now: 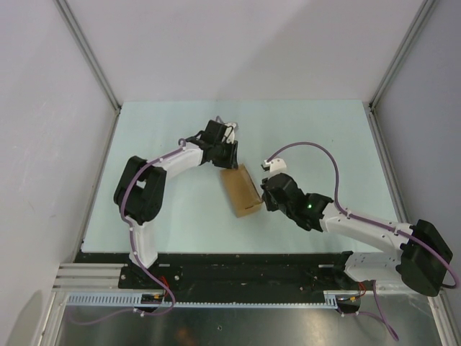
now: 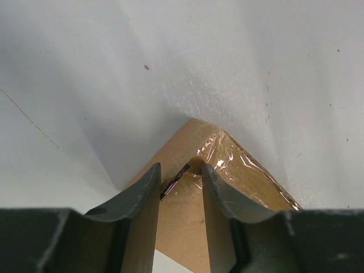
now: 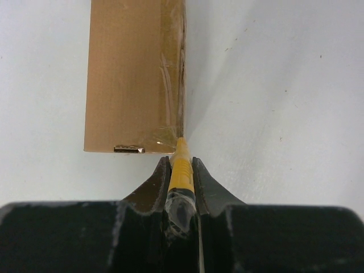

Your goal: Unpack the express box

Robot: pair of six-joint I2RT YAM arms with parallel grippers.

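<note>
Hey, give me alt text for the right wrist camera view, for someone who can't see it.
The right gripper is shut on a slim yellow utility knife, whose tip meets the near taped corner of the brown express box. The box lies flat on a pale table, stretching away from the camera, with clear tape along its right edge.

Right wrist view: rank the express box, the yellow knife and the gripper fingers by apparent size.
1. right gripper fingers, largest, though nearness to the camera inflates them.
2. express box.
3. yellow knife, a slim strip clamped between the fingers, tip at the box's taped edge.
</note>
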